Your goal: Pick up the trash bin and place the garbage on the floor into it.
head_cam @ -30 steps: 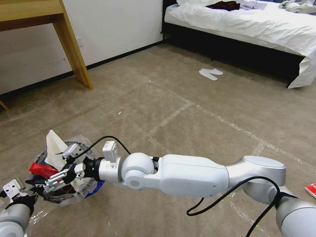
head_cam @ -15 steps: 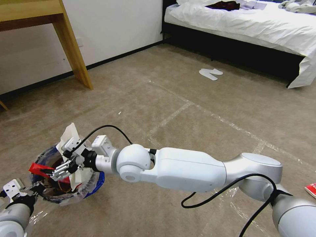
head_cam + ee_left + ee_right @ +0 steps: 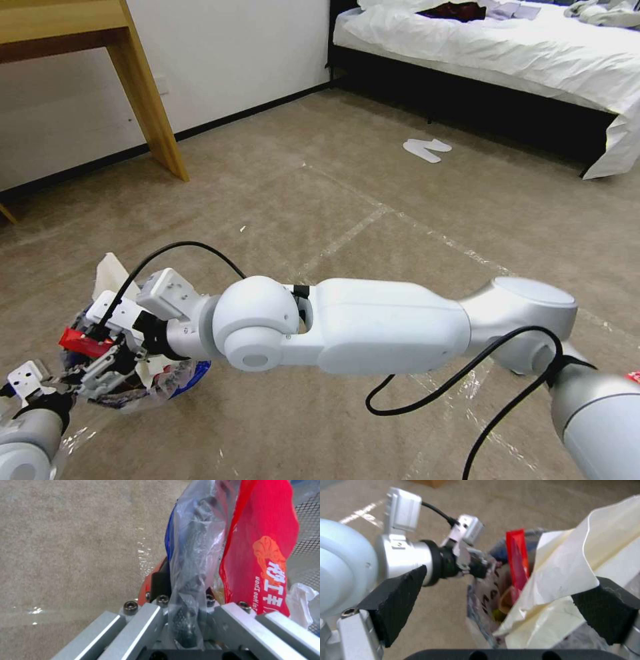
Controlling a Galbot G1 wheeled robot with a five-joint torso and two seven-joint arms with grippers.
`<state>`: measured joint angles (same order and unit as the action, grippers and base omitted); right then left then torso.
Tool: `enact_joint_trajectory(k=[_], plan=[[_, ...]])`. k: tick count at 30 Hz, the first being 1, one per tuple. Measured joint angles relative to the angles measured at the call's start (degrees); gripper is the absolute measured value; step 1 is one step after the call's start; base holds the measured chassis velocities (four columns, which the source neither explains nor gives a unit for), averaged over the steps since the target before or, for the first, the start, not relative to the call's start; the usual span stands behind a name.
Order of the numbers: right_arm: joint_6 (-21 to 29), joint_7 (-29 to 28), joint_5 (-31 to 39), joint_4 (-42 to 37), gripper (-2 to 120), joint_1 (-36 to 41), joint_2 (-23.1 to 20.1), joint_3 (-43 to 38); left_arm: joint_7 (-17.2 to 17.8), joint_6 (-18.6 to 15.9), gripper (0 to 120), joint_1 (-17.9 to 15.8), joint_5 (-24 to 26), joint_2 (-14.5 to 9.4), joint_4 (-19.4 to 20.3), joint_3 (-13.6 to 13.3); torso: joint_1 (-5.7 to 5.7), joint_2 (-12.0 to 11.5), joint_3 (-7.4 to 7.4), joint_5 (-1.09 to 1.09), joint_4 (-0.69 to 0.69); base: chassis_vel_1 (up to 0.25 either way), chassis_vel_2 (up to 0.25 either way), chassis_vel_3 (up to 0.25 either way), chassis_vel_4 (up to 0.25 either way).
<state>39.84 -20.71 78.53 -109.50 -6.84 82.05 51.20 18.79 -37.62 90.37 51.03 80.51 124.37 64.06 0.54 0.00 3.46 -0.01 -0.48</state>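
Right wrist view shows the right gripper point(image 3: 500, 600) spread wide over the trash bin point(image 3: 177, 383), apparently clamped by the left gripper point(image 3: 186, 620); withdraw straight, sparing the liner

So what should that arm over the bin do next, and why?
Probably lift the right gripper clear: its pads stand apart around the white paper, which already sits in the trash bin that the left gripper holds by the rim.

You look down on a tan carpeted floor point(image 3: 373, 173) crossed by clear tape lines point(image 3: 353, 230); white slippers point(image 3: 427, 148) lie near the bed's edge, a wooden table leg point(image 3: 150, 107) stands by the wall.
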Motion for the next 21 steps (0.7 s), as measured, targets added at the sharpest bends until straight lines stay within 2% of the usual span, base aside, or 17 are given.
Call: enact_joint_trajectory(k=[1, 2, 3, 4, 5, 7, 8, 11, 19, 21], plan=[[-0.68, -1.02, 0.0, 0.79, 100, -0.1, 0.48, 0.64, -0.01, 0.02, 0, -0.06, -0.02, 0.08, 0.01, -0.02, 0.0, 0.0, 0.0, 0.01, 0.0, 0.0, 0.0, 0.0, 0.0], [-4.11, -0.18, -2.03, 2.18, 100, 0.36, 0.96, 1.49, -0.03, 0.04, 0, -0.09, -0.02, 0.22, 0.11, -0.02, 0.0, 0.0, 0.0, 0.0, 0.01, 0.0, 0.0, 0.0, 0.0], [-4.11, -0.18, -2.03, 2.18, 100, 0.36, 0.96, 1.49, -0.03, 0.04, 0, -0.09, -0.02, 0.22, 0.11, -0.02, 0.0, 0.0, 0.0, 0.0, 0.01, 0.0, 0.0, 0.0, 0.0], [-8.0, 1.6, -4.74, 3.44, 100, 1.29, 1.42, 1.76, -0.05, 0.05, 0, -0.08, -0.01, 0.3, 0.22, -0.01, 0.0, 0.0, 0.0, 0.0, 0.01, 0.0, 0.0, 0.0, 0.0], [-8.0, 1.6, -4.74, 3.44, 100, 1.29, 1.42, 1.76, -0.05, 0.05, 0, -0.08, -0.01, 0.3, 0.22, -0.01, 0.0, 0.0, 0.0, 0.0, 0.01, 0.0, 0.0, 0.0, 0.0], [-16.22, 3.46, -12.05, 5.84, 100, 3.74, 2.94, 1.71, -0.21, 0.32, 0, 0.12, -0.03, 0.31, 0.25, 0.17, 0.0, 0.0, 0.0, 0.0, 0.0, 0.0, 0.0, 0.0, 0.0], [-16.22, 3.46, -12.05, 5.84, 100, 3.74, 2.94, 1.71, -0.21, 0.32, 0, 0.12, -0.03, 0.31, 0.25, 0.17, 0.0, 0.0, 0.0, 0.0, 0.0, 0.0, 0.0, 0.0, 0.0], [-23.34, 5.76, -19.92, 7.32, 100, 5.34, 3.42, 1.6, -0.27, 0.36, 0, 0.24, -0.07, 0.24, 0.24, 0.32, 0.0, 0.0, 0.0, 0.0, 0.01, 0.0, 0.0, 0.0, 0.0], [-26.39, 6.48, -21.71, 6.99, 100, 6.4, 2.39, 0.08, -0.27, 0.37, 0, 0.34, -0.02, -0.02, 0.37, 0.44, 0.0, 0.0, 0.0, 0.0, 0.0, 0.0, 0.0, 0.0, 0.0], [-26.15, 5.07, -21.19, 6.97, 100, 6.9, 1.43, -3.49, -0.27, 0.39, 0, 0.36, -0.02, -0.04, 0.28, 0.6, 0.0, 0.0, 0.0, 0.0, 0.01, 0.0, 0.0, 0.0, 0.0]])
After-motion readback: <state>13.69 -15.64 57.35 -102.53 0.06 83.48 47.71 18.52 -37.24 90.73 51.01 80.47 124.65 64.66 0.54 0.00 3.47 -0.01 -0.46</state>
